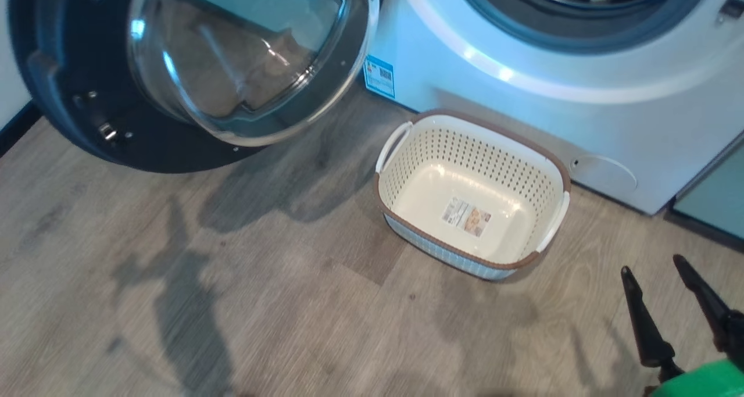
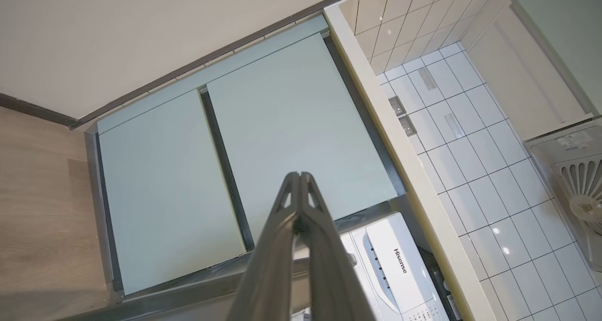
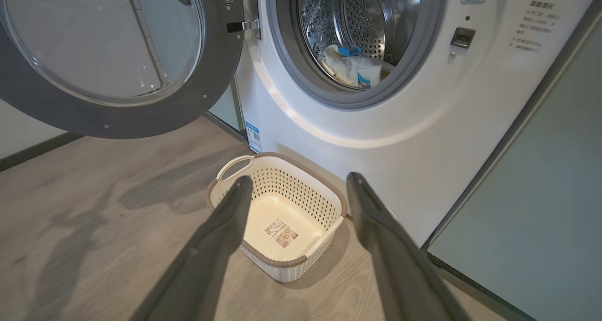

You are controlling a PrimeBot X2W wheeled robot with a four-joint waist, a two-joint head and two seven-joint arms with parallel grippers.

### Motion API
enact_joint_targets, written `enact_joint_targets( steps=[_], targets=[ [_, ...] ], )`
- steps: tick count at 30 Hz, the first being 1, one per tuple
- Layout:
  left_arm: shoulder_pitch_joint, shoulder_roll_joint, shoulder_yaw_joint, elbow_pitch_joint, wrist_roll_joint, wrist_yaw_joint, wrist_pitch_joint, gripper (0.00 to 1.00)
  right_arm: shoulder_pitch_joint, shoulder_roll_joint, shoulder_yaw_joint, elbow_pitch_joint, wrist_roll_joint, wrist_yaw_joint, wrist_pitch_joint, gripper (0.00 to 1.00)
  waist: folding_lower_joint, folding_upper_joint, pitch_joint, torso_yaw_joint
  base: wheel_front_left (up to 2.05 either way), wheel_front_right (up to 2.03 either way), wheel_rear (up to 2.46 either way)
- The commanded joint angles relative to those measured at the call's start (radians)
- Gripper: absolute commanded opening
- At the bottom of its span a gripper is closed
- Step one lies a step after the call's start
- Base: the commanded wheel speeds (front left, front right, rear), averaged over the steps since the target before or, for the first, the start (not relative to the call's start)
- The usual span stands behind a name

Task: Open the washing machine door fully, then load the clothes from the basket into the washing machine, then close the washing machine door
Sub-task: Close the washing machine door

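Washing machine door (image 1: 64,65), big round glossy black with glass bowl, hangs wide open. I see white and blue clothes (image 3: 350,67) inside the white washing machine (image 1: 523,112), cream perforated basket (image 1: 465,153) on the floor before it. Right gripper (image 1: 651,264) spread wide, left gripper (image 2: 299,174) pinched together.

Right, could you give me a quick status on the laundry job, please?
Left gripper shut, empty. Right gripper open, empty. Basket empty, clothes in drum, door wide open. Basket sits near door's swing, likely below it.

bright, soft floor (image 1: 232,304) shadows, door (image 1: 192,65) glare.
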Motion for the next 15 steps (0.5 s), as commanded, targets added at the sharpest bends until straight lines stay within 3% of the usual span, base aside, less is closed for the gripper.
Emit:
enact_joint_targets(
  steps=[1, 15],
  targets=[
    [-0.036, 0.054, 0.019, -0.036, 0.004, -0.009, 0.007, 0.00, -0.052, -0.028, 0.015, -0.046, -0.005, -0.003, 0.006, 1.00, -0.0001, 0.0000, 0.022, -0.011, 0.00, 0.00, 0.00],
    [-0.037, 0.035, -0.007, 0.013, 0.027, -0.009, 0.022, 0.00, -0.076, -0.045, -0.011, -0.088, -0.005, -0.003, 0.025, 1.00, -0.0001, 0.0000, 0.122, -0.047, 0.00, 0.00, 0.00]
  ],
)
